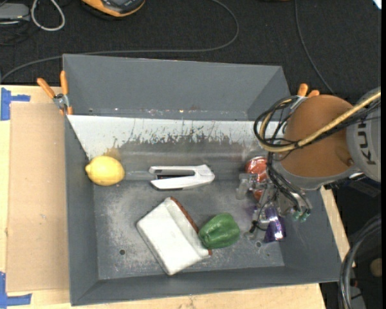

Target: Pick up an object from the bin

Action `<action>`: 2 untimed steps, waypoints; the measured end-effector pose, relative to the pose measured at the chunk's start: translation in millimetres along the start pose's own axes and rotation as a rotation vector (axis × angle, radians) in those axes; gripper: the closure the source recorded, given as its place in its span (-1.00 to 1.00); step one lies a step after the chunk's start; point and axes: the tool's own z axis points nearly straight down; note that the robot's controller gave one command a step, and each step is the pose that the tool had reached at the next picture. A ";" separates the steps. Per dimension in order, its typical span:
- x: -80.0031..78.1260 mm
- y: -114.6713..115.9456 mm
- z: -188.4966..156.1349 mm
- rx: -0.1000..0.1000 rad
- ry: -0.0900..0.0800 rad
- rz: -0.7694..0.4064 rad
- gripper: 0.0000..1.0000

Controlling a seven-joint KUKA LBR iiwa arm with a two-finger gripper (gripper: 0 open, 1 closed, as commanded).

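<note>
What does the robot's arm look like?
It has a round orange cover with black and yellow cables looped over it, a grey arm with black letters, and a small metal tool at its end.

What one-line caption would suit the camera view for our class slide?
Robot gripper low at the right of the grey bin, near a green pepper; lemon at far left.

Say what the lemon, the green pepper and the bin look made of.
Lemon: likely plastic, smooth, even yellow with a soft sheen. Green pepper: probably glossy plastic, bright highlights on its lobes. Bin: grey metal, matte, scuffed floor.
</note>
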 end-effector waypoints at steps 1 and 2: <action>-0.1 0.2 0.5 0.000 -0.001 0.001 -1.00; 4.9 43.2 69.7 -0.003 0.008 0.021 -1.00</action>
